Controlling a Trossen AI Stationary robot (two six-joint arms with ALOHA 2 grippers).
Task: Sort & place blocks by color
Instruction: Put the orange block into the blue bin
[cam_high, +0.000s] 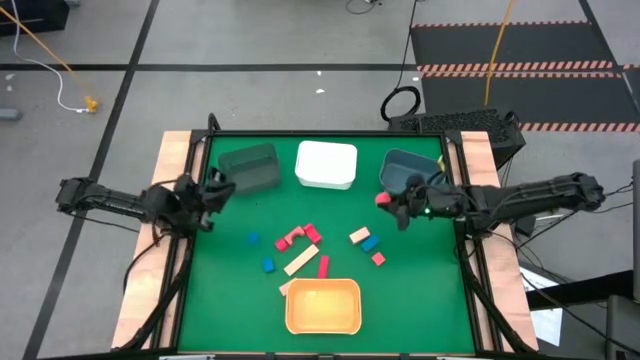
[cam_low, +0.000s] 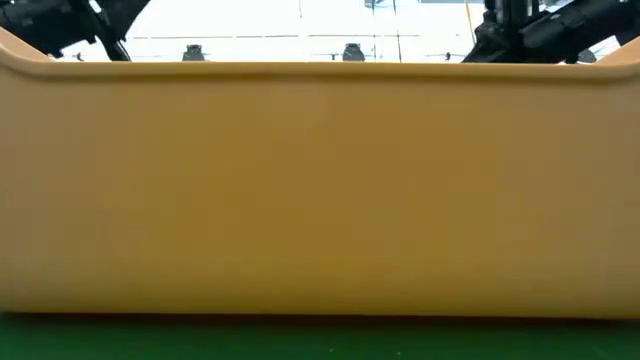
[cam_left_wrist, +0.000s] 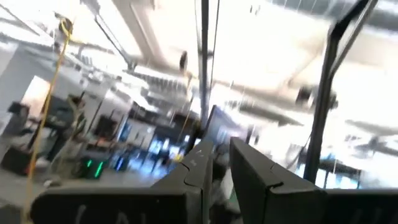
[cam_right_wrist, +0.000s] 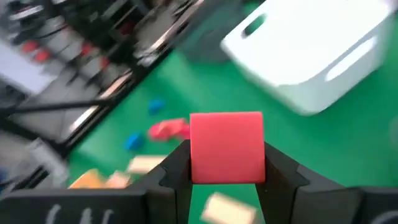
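step in hand: we judge the right gripper (cam_right_wrist: 227, 180) is carrying a red cube (cam_right_wrist: 226, 147) toward a bin; which bin takes red we cannot tell.
how to do it well: we keep the cube level and high enough to pass the rim, stop over the bin's middle, and let go only once it hangs inside the walls, so it does not bounce out.
right jaws: narrow, pressed on two opposite faces of the red cube, which sits square between them.
where the cube is: in the high view it hangs just beside the blue bin (cam_high: 402, 168), with the white bin (cam_high: 326, 165) near.
left gripper (cam_high: 213, 193): moving beside the dark bin (cam_high: 248, 168), jaws close together, holding nothing we can see.
other blocks (cam_high: 300, 262): scattered on the green table (cam_high: 230, 290), between the far bins and the orange bin (cam_high: 322, 307).
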